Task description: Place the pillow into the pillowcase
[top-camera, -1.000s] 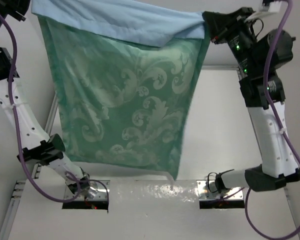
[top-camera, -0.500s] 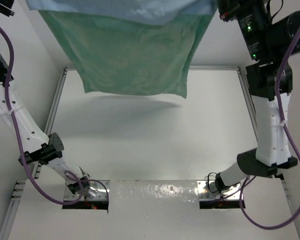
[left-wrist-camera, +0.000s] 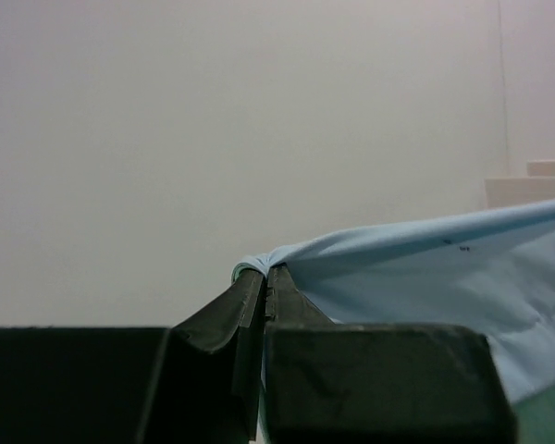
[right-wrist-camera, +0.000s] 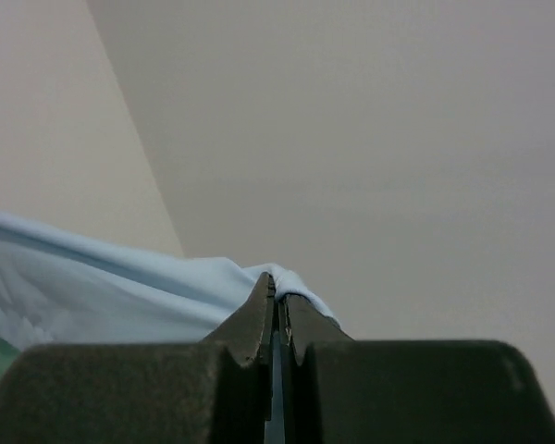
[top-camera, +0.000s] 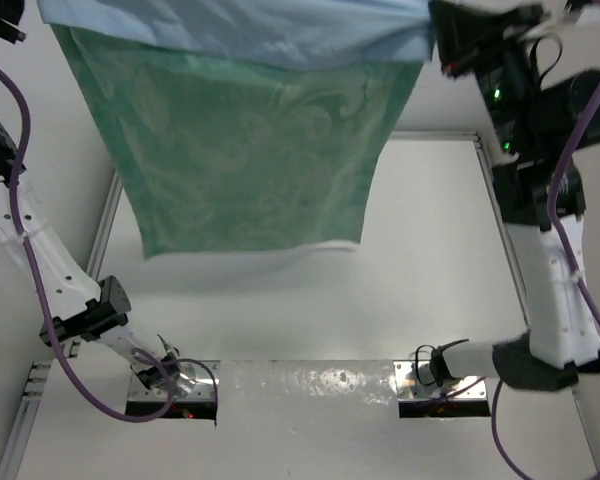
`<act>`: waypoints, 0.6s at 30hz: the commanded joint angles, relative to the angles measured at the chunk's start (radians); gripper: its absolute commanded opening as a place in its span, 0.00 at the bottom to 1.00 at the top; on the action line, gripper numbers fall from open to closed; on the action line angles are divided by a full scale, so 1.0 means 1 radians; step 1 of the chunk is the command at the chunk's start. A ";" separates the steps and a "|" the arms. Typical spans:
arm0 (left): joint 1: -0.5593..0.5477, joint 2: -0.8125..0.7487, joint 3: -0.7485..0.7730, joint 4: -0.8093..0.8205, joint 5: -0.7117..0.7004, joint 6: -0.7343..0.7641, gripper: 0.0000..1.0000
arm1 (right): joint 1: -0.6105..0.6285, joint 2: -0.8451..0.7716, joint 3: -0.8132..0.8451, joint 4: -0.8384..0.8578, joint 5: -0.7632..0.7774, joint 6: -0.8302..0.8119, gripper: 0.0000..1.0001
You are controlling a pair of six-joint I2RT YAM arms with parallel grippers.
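Observation:
The pillowcase (top-camera: 250, 150) hangs in the air between my two raised grippers, sea-green leafy side facing the top camera, with a light blue band (top-camera: 230, 35) along its upper edge. My left gripper (left-wrist-camera: 264, 270) is shut on the upper left corner of the light blue fabric (left-wrist-camera: 444, 268). My right gripper (right-wrist-camera: 279, 285) is shut on the upper right corner (right-wrist-camera: 120, 296) and shows in the top view (top-camera: 442, 40). A thin white strip (top-camera: 315, 246) shows under the lower hem; I cannot tell what it is. The pillow is not in view.
The white table (top-camera: 380, 300) lies below the hanging cloth, with a metal rail along its left side (top-camera: 105, 215) and right side (top-camera: 495, 215). The arm bases (top-camera: 170, 385) (top-camera: 440, 380) sit at the near edge. Purple cables (top-camera: 25, 200) loop beside both arms.
The pillowcase swung up and away half a second ago and has dropped back, hanging longer again. Both arms stay raised and keep hold of its top corners.

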 commanded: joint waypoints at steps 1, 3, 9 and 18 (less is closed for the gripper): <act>-0.020 0.003 -0.140 -0.125 -0.131 0.107 0.00 | -0.020 -0.162 -0.326 0.182 0.156 -0.038 0.00; -0.039 0.023 -0.173 -0.147 -0.145 0.148 0.00 | -0.020 -0.061 -0.241 0.076 0.181 -0.065 0.00; -0.223 0.156 -0.174 -0.355 -0.294 0.447 0.00 | -0.038 0.323 0.312 -0.073 0.216 -0.114 0.00; -0.277 0.353 0.023 -0.195 -0.400 0.353 0.00 | -0.153 0.500 0.399 0.306 0.276 0.026 0.00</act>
